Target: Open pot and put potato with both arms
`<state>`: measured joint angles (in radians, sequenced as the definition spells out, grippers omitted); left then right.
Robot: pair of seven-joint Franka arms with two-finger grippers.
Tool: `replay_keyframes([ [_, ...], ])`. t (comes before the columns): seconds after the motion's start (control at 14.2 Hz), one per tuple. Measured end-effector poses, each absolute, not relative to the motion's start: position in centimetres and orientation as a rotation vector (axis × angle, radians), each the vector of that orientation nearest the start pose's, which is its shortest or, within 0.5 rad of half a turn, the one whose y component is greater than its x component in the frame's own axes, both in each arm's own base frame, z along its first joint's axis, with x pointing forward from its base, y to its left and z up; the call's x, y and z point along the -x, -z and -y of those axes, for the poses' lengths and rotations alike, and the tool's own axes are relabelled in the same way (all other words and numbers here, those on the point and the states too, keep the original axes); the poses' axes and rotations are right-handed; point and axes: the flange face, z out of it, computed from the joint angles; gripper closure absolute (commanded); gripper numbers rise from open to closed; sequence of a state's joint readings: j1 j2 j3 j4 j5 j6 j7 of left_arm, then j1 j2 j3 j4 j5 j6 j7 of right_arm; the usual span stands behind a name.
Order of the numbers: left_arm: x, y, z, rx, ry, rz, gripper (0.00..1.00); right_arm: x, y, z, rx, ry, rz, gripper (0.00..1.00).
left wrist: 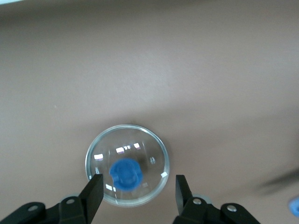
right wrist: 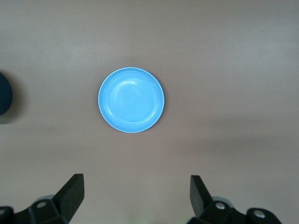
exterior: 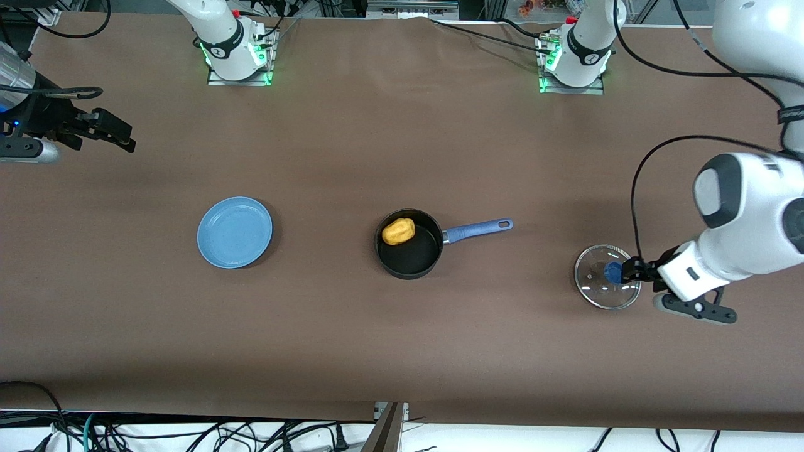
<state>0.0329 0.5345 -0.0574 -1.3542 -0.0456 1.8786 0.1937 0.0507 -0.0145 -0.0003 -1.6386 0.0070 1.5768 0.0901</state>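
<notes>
The black pot (exterior: 408,270) with its long blue handle (exterior: 477,230) stands uncovered in the middle of the table. The yellow-orange potato (exterior: 398,231) lies inside it. The glass lid (exterior: 603,292) with a blue knob (exterior: 612,272) lies flat on the table toward the left arm's end. My left gripper (exterior: 631,270) is part open well above the lid, holding nothing. In the left wrist view the gripper (left wrist: 138,184) has a finger on each side of the lid (left wrist: 140,149), clear of the knob (left wrist: 125,173). My right gripper (exterior: 122,135) is open and empty, up in the air at the right arm's end (right wrist: 135,186).
A flat blue plate (exterior: 234,232) lies between the pot and the right arm's end of the table, and shows in the right wrist view (right wrist: 131,100). The pot's edge (right wrist: 3,93) shows at that view's border. Cables run along the table's edges.
</notes>
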Motion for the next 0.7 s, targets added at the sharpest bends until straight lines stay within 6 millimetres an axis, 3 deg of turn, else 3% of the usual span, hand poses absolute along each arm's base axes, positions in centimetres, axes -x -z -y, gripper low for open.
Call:
replay_keyframes([
  [0.35, -69.4, -50.1, 1.4, 3.202, -0.028, -0.304, 0.29, -55.1, -60.9, -2.9, 3.137, -0.049, -0.060, 0.00],
  [0.7, -65.4, -57.1, 1.3, 3.197, -0.069, -0.292, 0.29, -55.0, -60.9, -3.0, 3.138, -0.054, -0.057, 0.00],
])
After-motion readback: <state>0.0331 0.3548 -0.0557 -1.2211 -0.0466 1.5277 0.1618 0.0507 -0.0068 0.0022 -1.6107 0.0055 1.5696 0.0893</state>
